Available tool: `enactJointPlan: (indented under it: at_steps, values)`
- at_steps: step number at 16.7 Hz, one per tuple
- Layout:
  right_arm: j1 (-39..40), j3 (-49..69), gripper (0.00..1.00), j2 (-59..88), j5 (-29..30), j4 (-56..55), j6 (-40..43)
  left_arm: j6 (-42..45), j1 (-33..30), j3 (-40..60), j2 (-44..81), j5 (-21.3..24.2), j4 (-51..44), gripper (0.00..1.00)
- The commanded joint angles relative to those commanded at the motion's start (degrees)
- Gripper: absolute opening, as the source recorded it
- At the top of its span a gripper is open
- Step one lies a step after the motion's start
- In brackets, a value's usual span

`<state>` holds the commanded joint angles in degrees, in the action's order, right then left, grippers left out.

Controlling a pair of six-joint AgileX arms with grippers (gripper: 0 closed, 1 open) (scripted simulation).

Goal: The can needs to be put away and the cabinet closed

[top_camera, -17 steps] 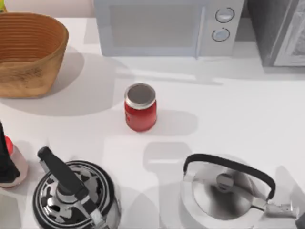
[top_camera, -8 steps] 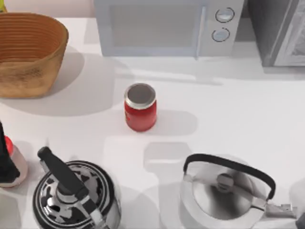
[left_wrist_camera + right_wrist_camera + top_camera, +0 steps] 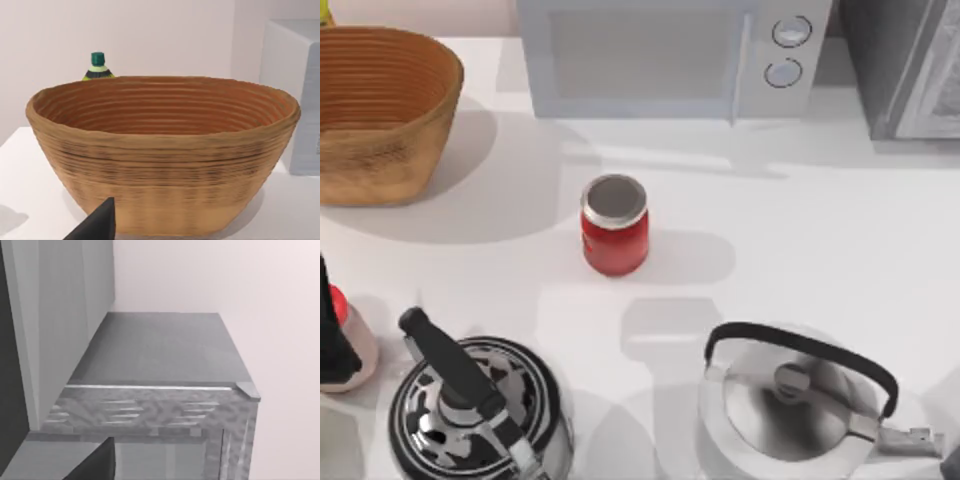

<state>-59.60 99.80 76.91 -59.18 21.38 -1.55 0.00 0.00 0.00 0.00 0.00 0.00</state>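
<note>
The can (image 3: pixel 356 350), red above and pale below, stands at the table's left edge, in front of the basket. My left gripper (image 3: pixel 330 345) is a dark shape right against it, covering its left side. Whether it grips the can I cannot tell. A dark tip of that gripper (image 3: pixel 97 224) points toward the basket in the left wrist view. The grey cabinet (image 3: pixel 905 70) stands at the back right corner. Its top and front (image 3: pixel 160 355) are close in the right wrist view. My right gripper (image 3: pixel 952 466) sits at the front right corner.
A woven basket (image 3: pixel 380 110) sits at the back left with a green-capped bottle (image 3: pixel 98 66) behind it. A microwave (image 3: pixel 670 55) is at the back centre and a red jar with a grey lid (image 3: pixel 615 225) in the middle. A black patterned kettle (image 3: pixel 475 405) and a silver kettle (image 3: pixel 790 400) stand in front.
The shadow near the silver kettle's right side has shrunk toward the right edge. The can, the left gripper and everything else on the table stay put.
</note>
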Motion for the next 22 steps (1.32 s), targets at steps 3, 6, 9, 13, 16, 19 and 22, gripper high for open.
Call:
enactJointPlan:
  at_steps: [3,6,9,13,16,19,22]
  values:
    - [-0.02,0.38,1.00,0.10,-0.02,0.83,0.21,0.00,0.00,0.00,0.00,0.00,0.00,1.00]
    - [0.24,0.29,1.00,-0.13,-0.02,0.67,0.17,0.00,0.00,0.00,0.00,0.00,0.00,1.00]
    - [2.02,0.71,1.00,-0.28,1.86,0.54,0.25,0.00,0.00,0.00,0.00,0.00,0.00,1.00]
    - [12.17,2.28,1.00,-0.20,11.77,0.67,0.63,0.00,0.00,0.00,0.00,0.00,0.00,1.00]
    - [23.80,2.72,1.00,0.21,22.48,1.44,0.88,0.00,0.00,0.00,0.00,0.00,0.00,1.00]
    - [38.28,2.48,1.00,0.67,35.97,2.55,0.90,0.00,0.00,0.00,0.00,0.00,0.00,1.00]
    - [53.90,1.81,1.00,0.52,51.69,3.40,0.79,0.00,0.00,0.00,0.00,0.00,0.00,1.00]
